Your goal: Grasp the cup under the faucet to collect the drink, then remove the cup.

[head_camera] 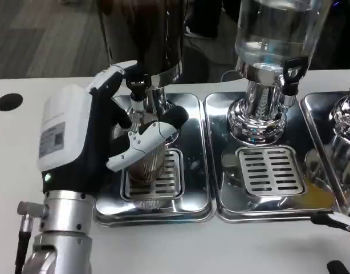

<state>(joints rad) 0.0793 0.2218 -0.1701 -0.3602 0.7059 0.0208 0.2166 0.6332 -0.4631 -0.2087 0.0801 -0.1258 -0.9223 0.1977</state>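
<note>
Cup (147,157), clear and upright, stands on the slotted grate of the left drip tray (192,171) under the dark dispenser's faucet (137,94), at about ten o'clock on the white counter (220,245). The left hand (101,134) wraps its fingers around the faucet, gripping it. At five o'clock only dark fingertips of the right hand (337,222) show; whether it holds anything cannot be told.

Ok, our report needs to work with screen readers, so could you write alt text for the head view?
The left robot hand grips a dark dispenser's faucet above a cup on a drip tray. To the right stands a clear dispenser over a second tray, on a white table.
</note>
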